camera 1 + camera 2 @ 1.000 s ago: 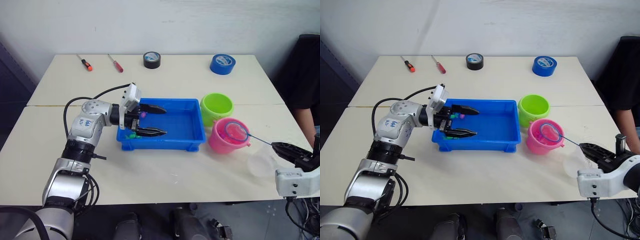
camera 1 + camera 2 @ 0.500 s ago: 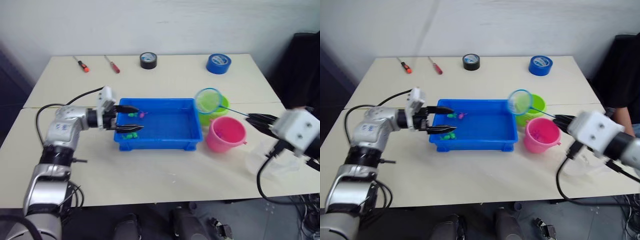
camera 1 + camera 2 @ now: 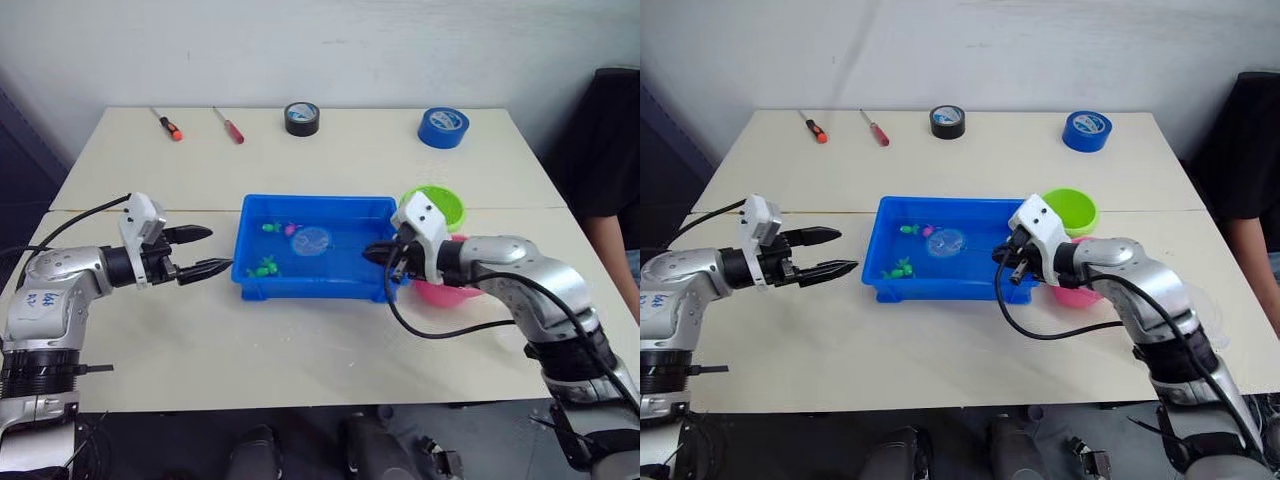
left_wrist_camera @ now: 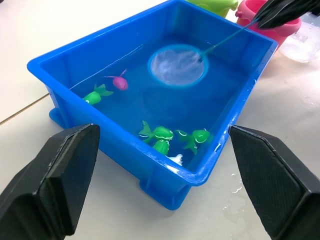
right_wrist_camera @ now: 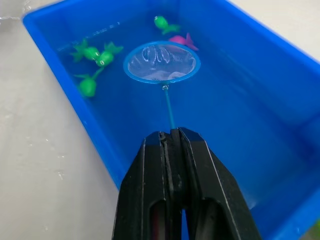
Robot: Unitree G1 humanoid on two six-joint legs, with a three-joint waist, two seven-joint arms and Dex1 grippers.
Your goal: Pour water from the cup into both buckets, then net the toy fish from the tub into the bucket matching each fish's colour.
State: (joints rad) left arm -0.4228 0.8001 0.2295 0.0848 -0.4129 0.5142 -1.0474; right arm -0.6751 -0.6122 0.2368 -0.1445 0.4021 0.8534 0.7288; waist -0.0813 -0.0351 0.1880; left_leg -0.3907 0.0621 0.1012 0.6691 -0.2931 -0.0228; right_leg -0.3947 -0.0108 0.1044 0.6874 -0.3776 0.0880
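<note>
The blue tub (image 3: 250, 272) holds water and the toy fish: one pink fish (image 4: 120, 82) and several green fish (image 4: 160, 135). My right gripper (image 3: 378, 253) hangs over the tub's right rim, shut on the thin handle of the net. The net's blue hoop (image 5: 161, 61) lies flat in the water mid-tub, beside the pink fish and with nothing in its mesh. My left gripper (image 3: 218, 250) is open over the table just left of the tub, holding nothing. The green bucket (image 3: 443, 204) and the pink bucket (image 3: 445, 293) stand right of the tub, behind my right arm. The clear cup (image 4: 306, 44) sits past the pink bucket.
Two red-handled screwdrivers (image 3: 168, 125) lie at the table's back left. A black tape roll (image 3: 302, 118) and a blue tape roll (image 3: 445, 127) sit along the back. A person in dark clothing (image 3: 615, 180) stands at the right edge.
My right gripper has swung the net from above the green bucket down into the tub's water. My left gripper has drawn back out of the tub to the table on its left.
</note>
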